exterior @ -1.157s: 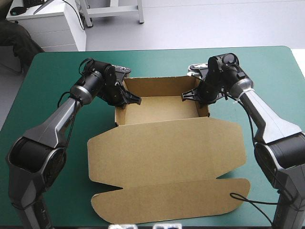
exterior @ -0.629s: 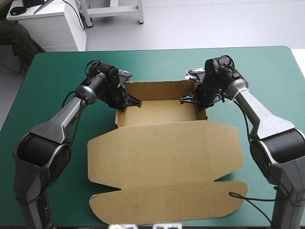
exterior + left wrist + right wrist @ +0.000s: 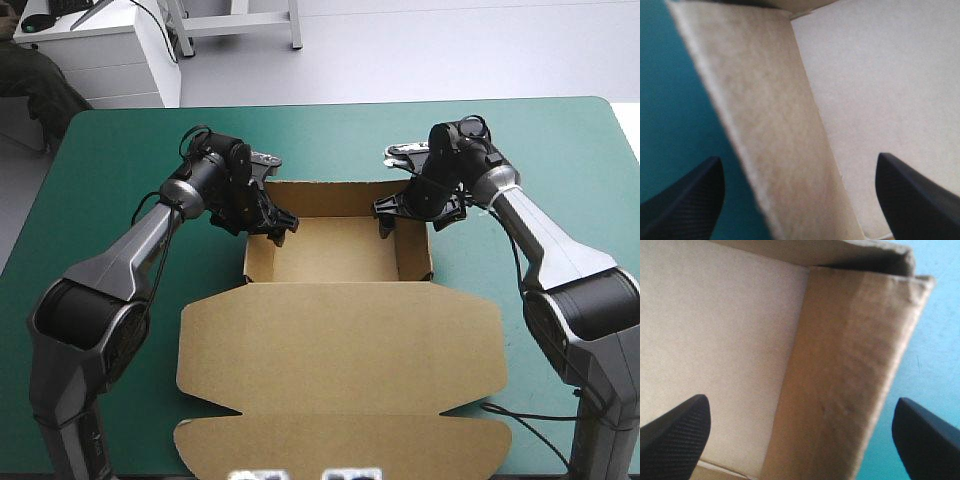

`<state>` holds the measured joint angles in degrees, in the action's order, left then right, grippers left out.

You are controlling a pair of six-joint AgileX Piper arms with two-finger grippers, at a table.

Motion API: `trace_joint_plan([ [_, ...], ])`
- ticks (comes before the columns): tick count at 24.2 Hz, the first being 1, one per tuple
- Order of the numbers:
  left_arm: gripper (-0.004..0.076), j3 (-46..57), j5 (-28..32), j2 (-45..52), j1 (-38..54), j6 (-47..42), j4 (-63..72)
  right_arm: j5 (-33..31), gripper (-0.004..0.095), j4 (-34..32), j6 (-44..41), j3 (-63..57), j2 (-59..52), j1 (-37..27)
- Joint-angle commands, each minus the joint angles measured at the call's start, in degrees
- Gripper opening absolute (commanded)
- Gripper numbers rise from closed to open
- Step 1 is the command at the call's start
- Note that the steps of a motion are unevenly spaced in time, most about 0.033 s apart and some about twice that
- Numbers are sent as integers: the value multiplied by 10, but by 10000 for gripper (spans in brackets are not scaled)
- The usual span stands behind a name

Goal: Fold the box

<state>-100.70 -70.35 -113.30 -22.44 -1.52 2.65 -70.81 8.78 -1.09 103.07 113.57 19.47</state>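
**Brown box stands as an open tray, both sets of jaws open astride its side walls**

A cut brown cardboard box (image 3: 340, 345) lies on a table (image 3: 110, 150) with a teal-green cover. Its far part forms an open tray (image 3: 335, 250) with raised walls, near the middle of the table. The lid (image 3: 340, 320) lies flat from the tray toward the table's near edge, and an end flap (image 3: 340, 445) reaches over that edge.

The left jaws are about midway along the tray's left wall (image 3: 780, 135). They are wide open and hold nothing. In the left wrist view the wall rises between the two black fingers (image 3: 685, 200), one outside over the cover and the other inside over the tray floor.

The right jaws are about midway along the tray's right wall (image 3: 840, 385), also wide open and holding nothing. That wall stands between the right fingers (image 3: 675, 435), one inside the tray and one outside. The tray's far right corner shows ahead of them. Whether any finger touches a wall cannot be told.
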Motion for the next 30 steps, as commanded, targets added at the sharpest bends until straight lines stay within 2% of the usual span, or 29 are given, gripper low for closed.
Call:
trace_joint_plan([
  [1,592,-20,-34,49,-2,-6,-15,-7,879,21,1,16,-36,-2],
  [13,576,-20,-34,153,-2,25,-37,-7,860,12,11,16,-117,-2],
  [15,533,-20,-34,177,-2,27,-48,-7,860,12,11,16,-136,-2],
  [17,436,-20,-34,202,-2,40,-55,-7,858,12,11,16,-153,-2],
  [18,328,-20,-34,226,-2,42,-61,-7,849,12,11,16,-170,-2],
  [19,261,-20,-34,242,-2,43,-63,-7,843,12,14,16,-178,-2],
  [20,126,-20,-34,266,-2,64,-63,-7,835,11,14,16,-192,-2],
  [22,-4,-20,-34,305,-2,100,-60,-7,834,11,14,16,-206,-2],
  [26,-6,-16,-35,401,-2,127,-52,-7,824,11,17,16,-213,-2],
  [30,-6,67,-35,530,-2,132,-75,-7,813,10,25,16,-213,-2],
])
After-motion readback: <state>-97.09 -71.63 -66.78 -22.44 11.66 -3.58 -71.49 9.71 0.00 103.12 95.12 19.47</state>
